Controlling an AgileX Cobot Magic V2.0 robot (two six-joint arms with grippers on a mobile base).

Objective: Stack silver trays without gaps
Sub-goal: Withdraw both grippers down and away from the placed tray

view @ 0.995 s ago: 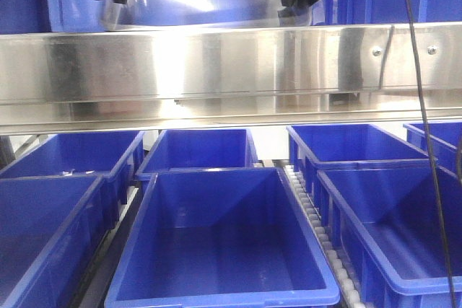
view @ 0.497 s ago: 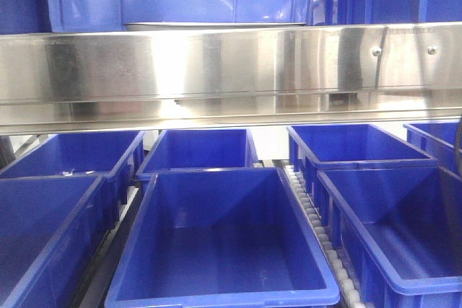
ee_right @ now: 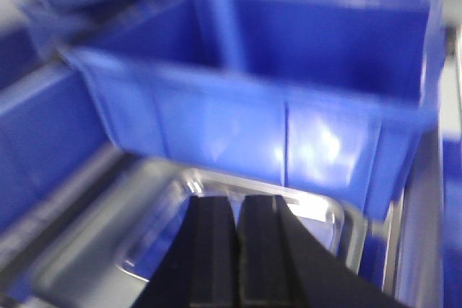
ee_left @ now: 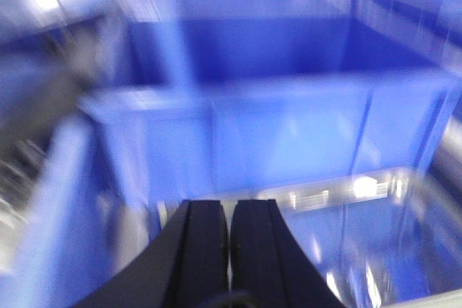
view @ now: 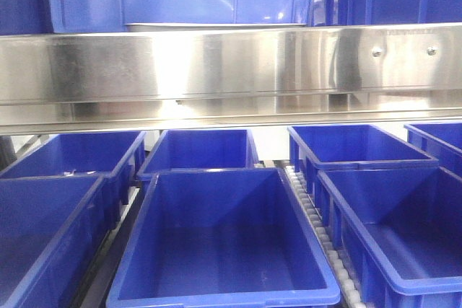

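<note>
I am holding my left pincer (ee_left: pixel 229 210) pressed shut with nothing in it, and my right pincer (ee_right: pixel 236 207) likewise, fingers meeting on nothing. Both are hanging over the silver tray (ee_right: pixel 144 243), which is lying just in front of a blue bin (ee_right: pixel 253 120). Motion is blurring both wrist views. From the front, only the tray's thin rim is showing above the steel band (view: pixel 216 63).

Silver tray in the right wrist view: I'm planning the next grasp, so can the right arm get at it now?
Probably yes. The silver tray lies uncovered just below the right gripper, nothing between them; the blue bin stands behind it. The jaws look shut, so they must open first.
</note>
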